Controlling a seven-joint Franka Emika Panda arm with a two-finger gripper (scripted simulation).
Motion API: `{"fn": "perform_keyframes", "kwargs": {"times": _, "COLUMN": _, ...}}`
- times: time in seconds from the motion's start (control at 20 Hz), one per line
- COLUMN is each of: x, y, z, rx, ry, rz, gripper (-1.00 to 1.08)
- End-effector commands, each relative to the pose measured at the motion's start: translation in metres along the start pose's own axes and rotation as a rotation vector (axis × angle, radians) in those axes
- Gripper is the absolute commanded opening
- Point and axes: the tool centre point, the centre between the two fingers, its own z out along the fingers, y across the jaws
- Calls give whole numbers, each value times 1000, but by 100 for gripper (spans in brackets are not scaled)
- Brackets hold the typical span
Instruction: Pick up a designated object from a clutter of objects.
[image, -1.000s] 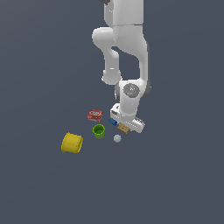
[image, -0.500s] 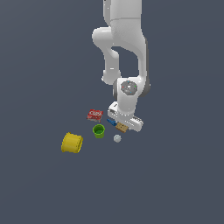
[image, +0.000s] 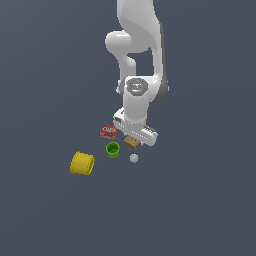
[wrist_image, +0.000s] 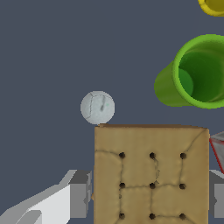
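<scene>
The designated object, a flat tan box (wrist_image: 151, 175) with dark dots and cracks on its face, sits between my two fingers (wrist_image: 81, 194). My gripper (wrist_image: 151, 194) is shut on its two sides. In the exterior view the tan box (image: 131, 142) shows just under the white hand, with my gripper (image: 133, 140) on it. The rest of the clutter lies around it: a red box (image: 108, 131), a green cup (image: 113, 149), a white ball (image: 134, 158) and a yellow cylinder (image: 82, 163).
Close to the held box are the white ball (wrist_image: 97, 107), the green cup (wrist_image: 197, 72) and an edge of the red box (wrist_image: 217, 151). The yellow cylinder (wrist_image: 214, 5) lies farther off. Everything but the held box rests on a plain dark grey floor.
The hand has shifted a little toward the exterior view's left and slightly up, and the tan box has moved with it. The ball, cup and cylinder stay put.
</scene>
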Motion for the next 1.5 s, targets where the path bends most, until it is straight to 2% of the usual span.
{"fn": "perform_keyframes", "kwargs": {"times": 0.0, "x": 12, "y": 9, "z": -23, "rx": 1, "ry": 0, "rz": 0, "gripper": -100}}
{"fn": "perform_keyframes", "kwargs": {"times": 0.95, "x": 111, "y": 74, "z": -199, "rx": 0, "ry": 0, "rz": 1, "gripper": -100}}
{"fn": "perform_keyframes", "kwargs": {"times": 1.45, "x": 144, "y": 91, "z": -252, "rx": -1, "ry": 0, "rz": 1, "gripper": -100}}
